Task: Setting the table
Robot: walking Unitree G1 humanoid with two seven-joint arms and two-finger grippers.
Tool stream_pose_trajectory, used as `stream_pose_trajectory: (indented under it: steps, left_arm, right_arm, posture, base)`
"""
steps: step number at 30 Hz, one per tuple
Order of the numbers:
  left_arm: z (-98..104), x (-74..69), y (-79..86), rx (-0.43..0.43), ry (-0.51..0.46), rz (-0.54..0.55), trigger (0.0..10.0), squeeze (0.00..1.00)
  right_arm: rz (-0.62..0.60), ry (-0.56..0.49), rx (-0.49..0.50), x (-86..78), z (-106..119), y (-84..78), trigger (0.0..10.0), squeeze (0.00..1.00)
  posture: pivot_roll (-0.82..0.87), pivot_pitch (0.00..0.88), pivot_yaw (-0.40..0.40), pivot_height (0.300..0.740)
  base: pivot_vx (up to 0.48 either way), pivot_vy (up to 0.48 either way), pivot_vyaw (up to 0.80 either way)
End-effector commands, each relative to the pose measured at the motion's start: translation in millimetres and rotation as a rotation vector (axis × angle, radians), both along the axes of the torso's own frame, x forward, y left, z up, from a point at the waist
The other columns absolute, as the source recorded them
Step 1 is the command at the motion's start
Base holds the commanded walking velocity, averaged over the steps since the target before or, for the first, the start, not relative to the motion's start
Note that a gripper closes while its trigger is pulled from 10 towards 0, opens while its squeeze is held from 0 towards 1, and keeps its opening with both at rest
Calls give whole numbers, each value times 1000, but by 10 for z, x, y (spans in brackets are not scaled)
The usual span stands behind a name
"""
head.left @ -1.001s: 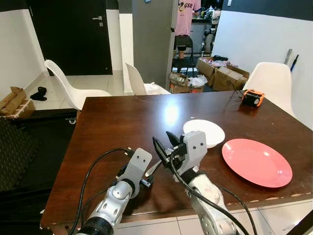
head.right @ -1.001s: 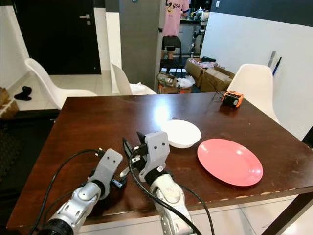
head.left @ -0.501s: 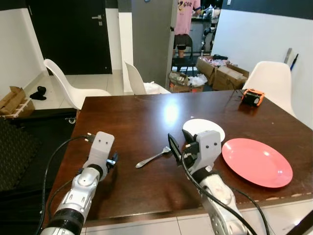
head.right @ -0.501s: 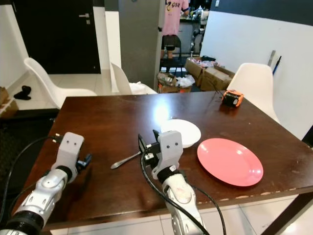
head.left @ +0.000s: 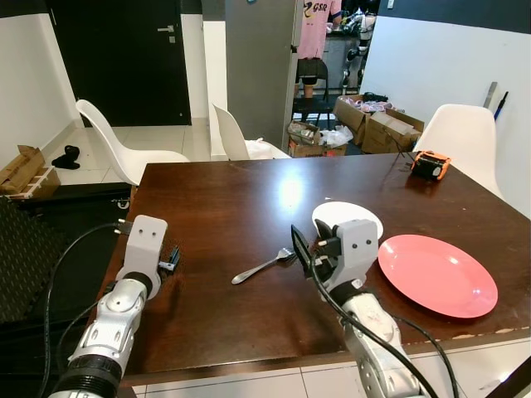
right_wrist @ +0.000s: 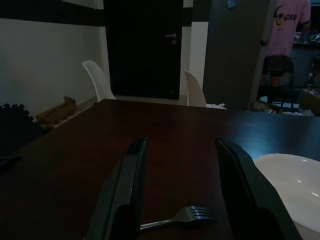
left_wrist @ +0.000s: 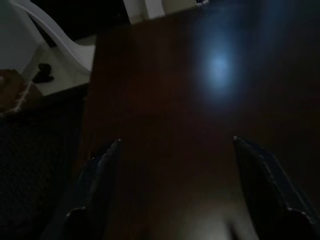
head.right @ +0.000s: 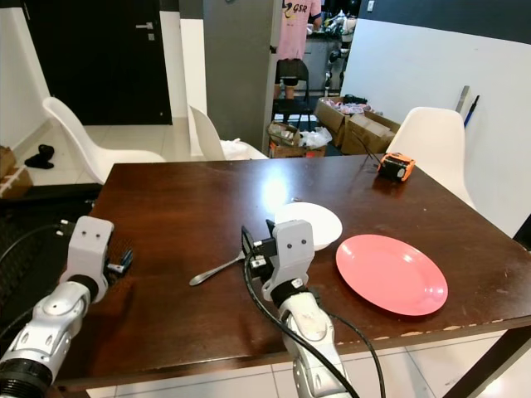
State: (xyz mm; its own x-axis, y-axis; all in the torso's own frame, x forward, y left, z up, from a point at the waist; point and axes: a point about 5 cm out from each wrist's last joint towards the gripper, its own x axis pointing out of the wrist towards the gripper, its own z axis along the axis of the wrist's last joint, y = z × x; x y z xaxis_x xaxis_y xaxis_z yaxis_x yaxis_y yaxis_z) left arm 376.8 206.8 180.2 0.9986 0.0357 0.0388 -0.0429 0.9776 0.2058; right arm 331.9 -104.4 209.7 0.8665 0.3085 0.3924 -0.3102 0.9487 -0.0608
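A silver fork [head.left: 264, 267] lies loose on the dark wooden table [head.left: 216, 199], tines toward a white plate [head.left: 358, 217]. A pink plate [head.left: 437, 274] sits to the right of the white one. My right gripper [head.left: 308, 249] hovers open just right of the fork's tines. In the right wrist view the fork [right_wrist: 179, 218] lies between and beyond the spread fingers [right_wrist: 125, 190], with the white plate [right_wrist: 287, 190] beside it. My left gripper [head.left: 170, 260] is open near the table's left edge, well apart from the fork. Its fingers [left_wrist: 102, 170] stand wide over bare wood.
An orange tape measure [head.left: 429, 166] rests at the table's far right. White chairs [head.left: 124, 149] stand at the far left, the back [head.left: 236, 137] and the right [head.left: 460, 137]. Cardboard boxes [head.left: 377, 128] and a person in a pink shirt [head.left: 317, 25] are beyond.
My left gripper, which was at the fork's handle, has drawn back to the left, leaving the fork on the table. The right gripper has shifted slightly right.
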Motion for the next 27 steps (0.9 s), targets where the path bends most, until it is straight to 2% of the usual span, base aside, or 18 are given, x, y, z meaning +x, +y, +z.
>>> stream_pose_trajectory:
  steps: [1,6,7,9,10,11,12,26,27]
  left_arm:
    - [-57,-40,78,-5,21,28,10000,1000]
    - [-42,-49,98,1,18,26,10000,1000]
    - [-35,-53,93,5,10,24,10000,859]
    - [-35,-53,93,5,10,24,10000,859]
    - [-27,-60,65,8,0,3,3294,0]
    - [-27,-60,65,8,0,3,3294,0]
    - [-19,-65,34,13,-9,-11,0,0]
    - [-136,-119,66,27,45,1,0,0]
    - [-146,-124,59,24,50,-2,1059,0]
  right_arm:
    - [-13,12,7,4,-42,-26,10000,0]
    - [-16,16,7,8,-55,-38,10000,0]
    - [-17,16,8,9,-56,-39,10000,0]
    - [-17,16,8,9,-56,-39,10000,0]
    - [-16,17,9,11,-57,-38,10000,0]
    - [-16,17,9,11,-57,-38,10000,0]
    - [-16,17,11,13,-58,-35,10000,0]
    - [-12,23,14,15,-81,-19,10000,0]
    - [-12,28,15,17,-91,-18,10000,0]
  posture:
    - [24,92,63,740]
    - [27,92,61,740]
    - [27,92,61,740]
    - [27,92,61,740]
    - [27,90,62,740]
    - [27,90,62,740]
    - [27,91,62,740]
    - [30,92,62,740]
    - [30,93,62,740]
  base:
    - [0,0,0]
    - [0,0,0]
    - [0,0,0]
    - [0,0,0]
    - [0,0,0]
    - [0,0,0]
    - [0,0,0]
    - [0,0,0]
    - [0,0,0]
